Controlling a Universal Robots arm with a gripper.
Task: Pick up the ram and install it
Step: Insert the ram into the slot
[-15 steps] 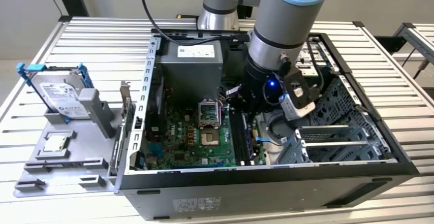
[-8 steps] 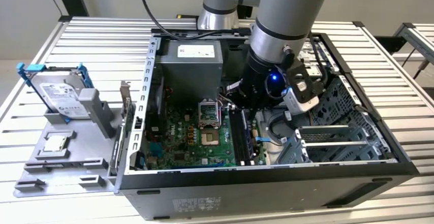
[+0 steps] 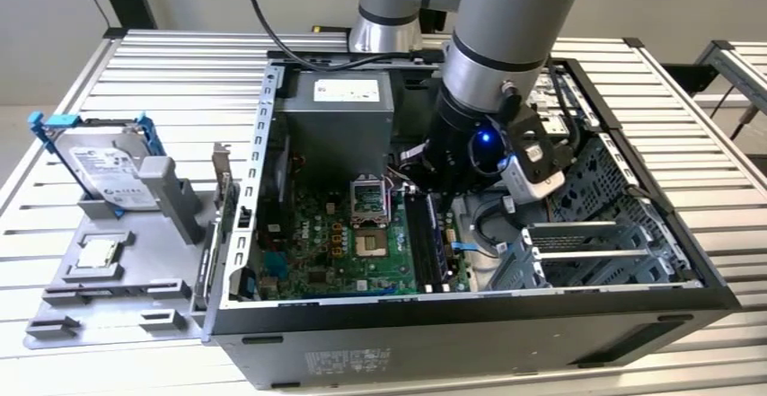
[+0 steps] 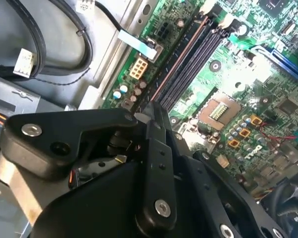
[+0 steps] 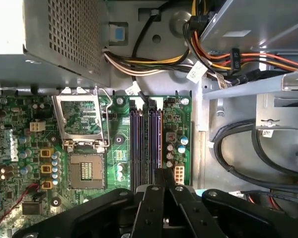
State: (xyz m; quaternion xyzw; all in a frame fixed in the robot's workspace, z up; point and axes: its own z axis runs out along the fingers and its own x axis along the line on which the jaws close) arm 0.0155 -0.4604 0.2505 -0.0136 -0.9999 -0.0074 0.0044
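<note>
One gripper (image 5: 161, 173) of yours hangs inside the open computer case (image 3: 480, 324), fingers pressed together on the ram (image 5: 159, 144), which stands in the motherboard's (image 5: 119, 148) slots (image 5: 141, 144).

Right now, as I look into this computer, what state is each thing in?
Computer case: open, side panel off.
Processor socket: lid raised, empty.
Ram: standing in the outermost slot; whether fully seated, cannot tell.
Gripper: down inside the case, at the ram's end.
Hard drive: upright in its holder, outside the case.
Processor chip: lying flat beside it.
</note>
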